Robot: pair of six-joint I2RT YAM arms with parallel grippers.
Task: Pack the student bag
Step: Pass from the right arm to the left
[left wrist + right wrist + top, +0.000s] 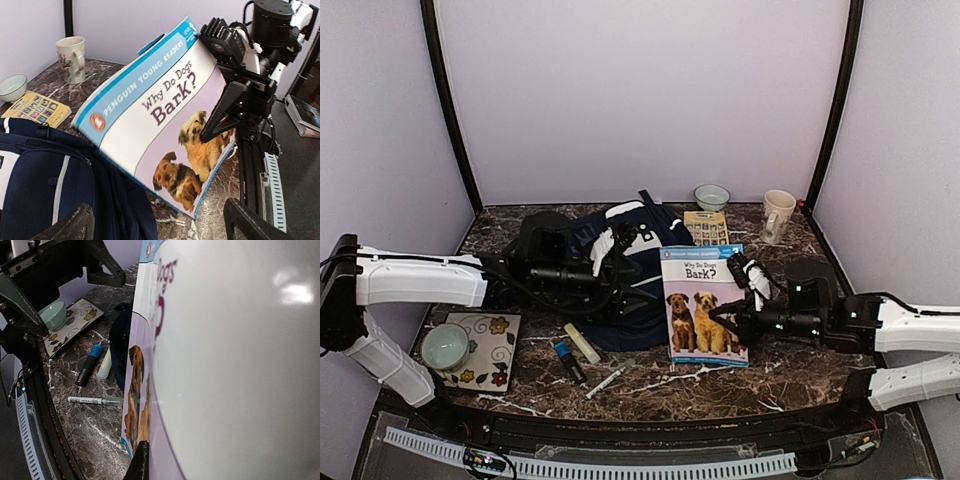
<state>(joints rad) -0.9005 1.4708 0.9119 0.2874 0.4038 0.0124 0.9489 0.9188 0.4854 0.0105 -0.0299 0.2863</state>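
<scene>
**Open the bag's mouth before the book goes in**

The right gripper (726, 320) clamps the book (703, 305) upright beside the student bag (650, 222), which lies mid-table toward the far edge. The left gripper (625, 292), jaws wide, should probably hold the bag's mouth open first.

robot lab booth, plain lilac walls (640, 100), black corner posts (450, 110), marbled surface (650, 395), left arm (420, 280) and right arm (915, 327) at its edge

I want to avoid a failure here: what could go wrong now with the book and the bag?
The right gripper pinches the Why Do Dogs Bark? book by one edge only, so it may sag or slip. The left gripper is open and holds nothing, so nothing spreads the navy backpack for the wide book, which may catch on it.
</scene>
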